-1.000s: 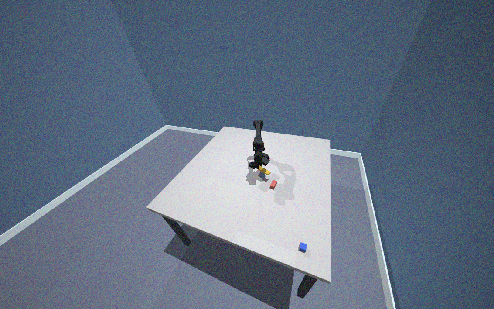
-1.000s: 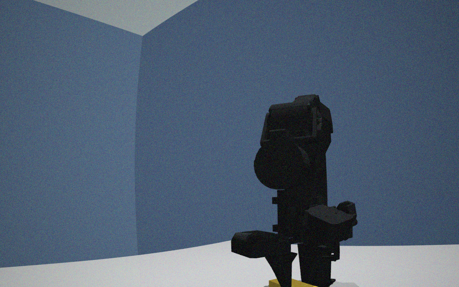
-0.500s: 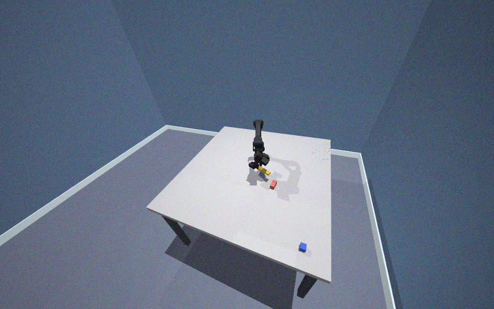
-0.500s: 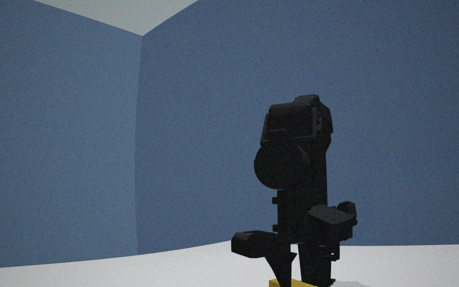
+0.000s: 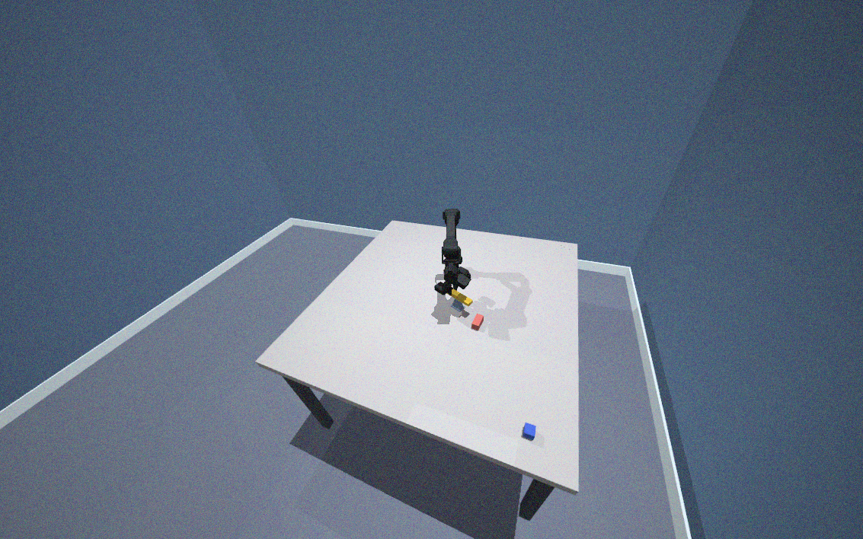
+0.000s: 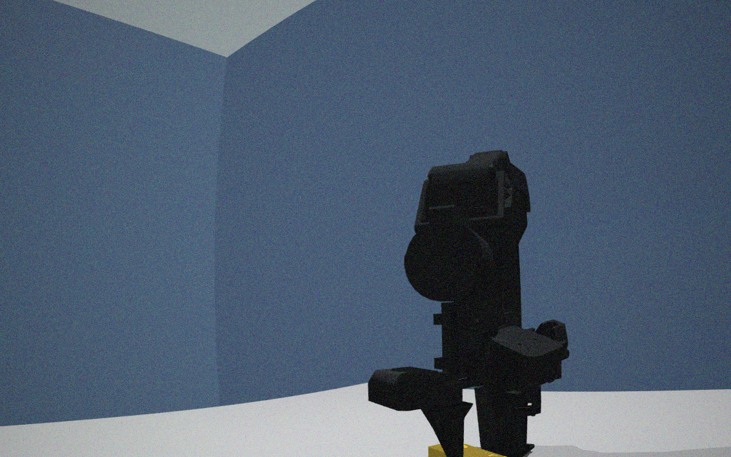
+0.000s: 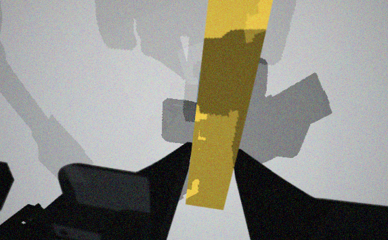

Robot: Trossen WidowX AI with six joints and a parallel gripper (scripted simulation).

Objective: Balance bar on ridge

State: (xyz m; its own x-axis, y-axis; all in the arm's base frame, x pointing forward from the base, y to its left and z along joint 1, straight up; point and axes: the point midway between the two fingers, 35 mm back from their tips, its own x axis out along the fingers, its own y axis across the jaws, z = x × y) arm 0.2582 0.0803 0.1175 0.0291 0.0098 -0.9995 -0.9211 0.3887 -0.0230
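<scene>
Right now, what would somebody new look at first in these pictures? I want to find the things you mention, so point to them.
Probably the bright yellow bar (image 5: 461, 297) (image 6: 464, 452) (image 7: 223, 118), between the black fingers of the gripper (image 5: 449, 291) (image 7: 212, 150) over the pale table (image 5: 381, 335). Next, the red block (image 5: 477, 321) near it, and the little blue cube (image 5: 528, 431) by itself near the table's corner.

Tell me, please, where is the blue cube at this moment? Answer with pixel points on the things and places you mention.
In the top view, the blue cube (image 5: 528, 431) sits on the table (image 5: 367, 348) near its lower right corner; its nearest neighbour, the red block (image 5: 477, 321), lies farther up.
</scene>
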